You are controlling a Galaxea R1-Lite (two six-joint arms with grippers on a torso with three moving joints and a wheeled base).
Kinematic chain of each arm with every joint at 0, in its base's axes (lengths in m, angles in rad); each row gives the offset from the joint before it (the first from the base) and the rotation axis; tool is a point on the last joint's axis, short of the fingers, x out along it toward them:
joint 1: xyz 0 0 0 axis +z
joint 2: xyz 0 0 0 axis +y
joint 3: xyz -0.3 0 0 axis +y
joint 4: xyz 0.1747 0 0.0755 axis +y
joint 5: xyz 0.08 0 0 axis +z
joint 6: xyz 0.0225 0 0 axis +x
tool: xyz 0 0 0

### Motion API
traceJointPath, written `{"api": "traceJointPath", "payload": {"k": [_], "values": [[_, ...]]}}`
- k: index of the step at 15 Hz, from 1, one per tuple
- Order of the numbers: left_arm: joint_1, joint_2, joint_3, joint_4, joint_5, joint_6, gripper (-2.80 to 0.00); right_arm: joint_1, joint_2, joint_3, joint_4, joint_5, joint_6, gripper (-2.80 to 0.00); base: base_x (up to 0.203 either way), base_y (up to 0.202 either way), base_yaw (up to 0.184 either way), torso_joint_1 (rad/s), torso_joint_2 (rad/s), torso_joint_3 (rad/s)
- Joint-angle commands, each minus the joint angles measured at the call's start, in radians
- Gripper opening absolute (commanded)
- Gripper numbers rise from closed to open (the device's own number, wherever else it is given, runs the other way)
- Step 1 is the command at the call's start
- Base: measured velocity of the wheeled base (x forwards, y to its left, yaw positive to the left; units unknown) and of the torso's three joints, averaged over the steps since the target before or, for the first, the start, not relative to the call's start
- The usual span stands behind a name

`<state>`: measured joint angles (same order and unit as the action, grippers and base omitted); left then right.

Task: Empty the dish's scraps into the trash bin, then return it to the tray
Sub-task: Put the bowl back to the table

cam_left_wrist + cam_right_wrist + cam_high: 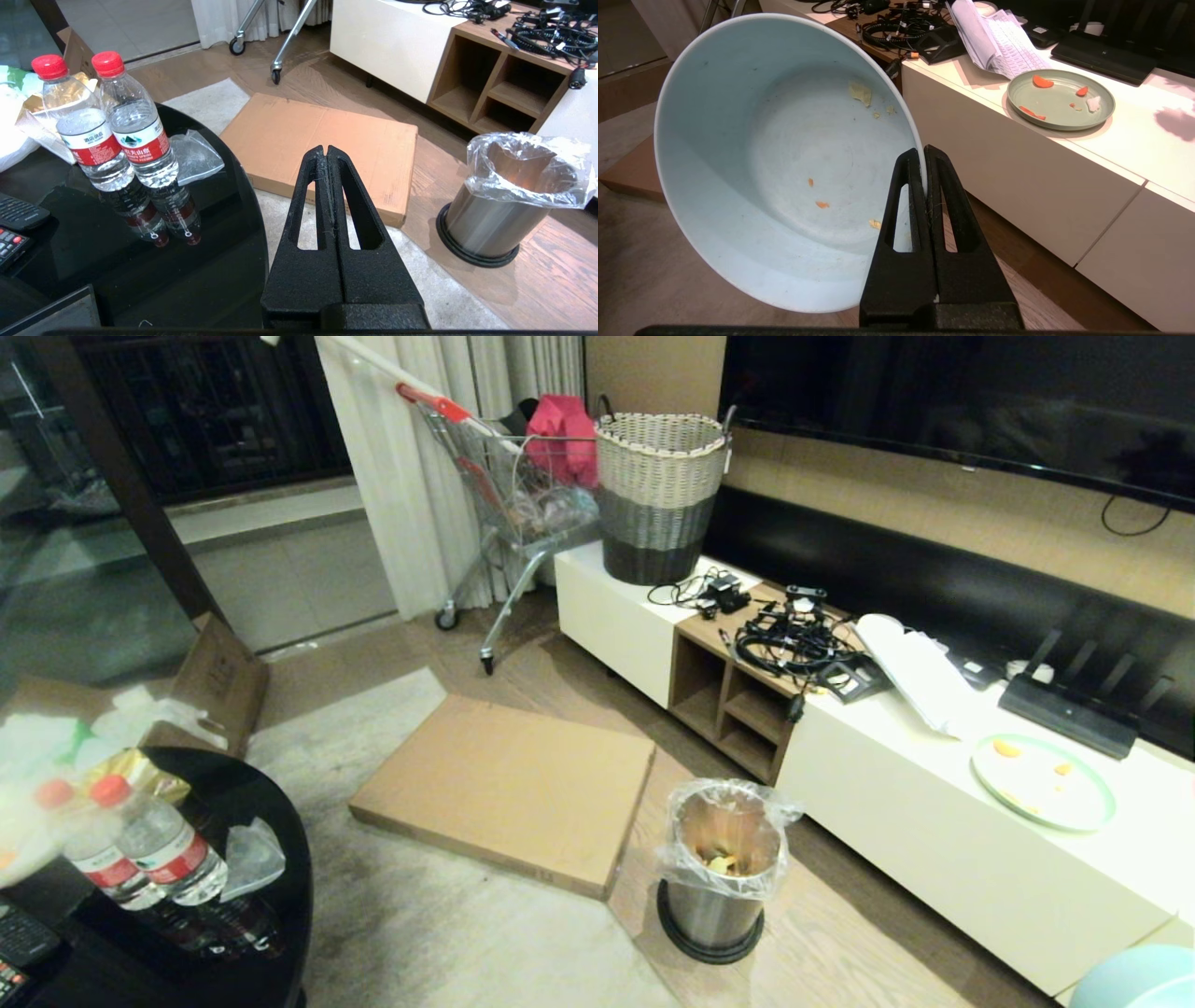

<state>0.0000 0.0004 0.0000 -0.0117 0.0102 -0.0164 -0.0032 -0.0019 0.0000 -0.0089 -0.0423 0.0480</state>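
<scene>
Matte black tool (328, 154) — 2 slotted triangular fingers (308, 205).

Two red-capped clear plastic water bottles (112, 126) upright, side by side on round black glass table (196, 261). Flat brown cardboard box (509, 789) on floor.

Two water bottles (117, 126) on the black table carry red-and-white labels with Chinese characters, too small to read for sure; the right label also bears a green mountain logo. Printed sheets (999, 42) on the white cabinet show text, illegible. Nothing else readable.
</scene>
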Motion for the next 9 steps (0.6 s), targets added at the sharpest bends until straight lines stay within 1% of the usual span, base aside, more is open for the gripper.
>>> {"api": "traceJointPath", "payload": {"k": [1,9], "values": [[0.0,0.0,0.0,-0.001,0.001,0.0,-2.8,0.0,0.002,0.0,0.0,-0.001,0.001,-2.8,0.0,0.0,0.0,0.0,0.0,0.0],[0.0,0.0,0.0,-0.001,0.001,0.0,-2.8,0.0,0.002,0.0,0.0,-0.001,0.001,-2.8,0.0,0.0,0.0,0.0,0.0,0.0]]}}
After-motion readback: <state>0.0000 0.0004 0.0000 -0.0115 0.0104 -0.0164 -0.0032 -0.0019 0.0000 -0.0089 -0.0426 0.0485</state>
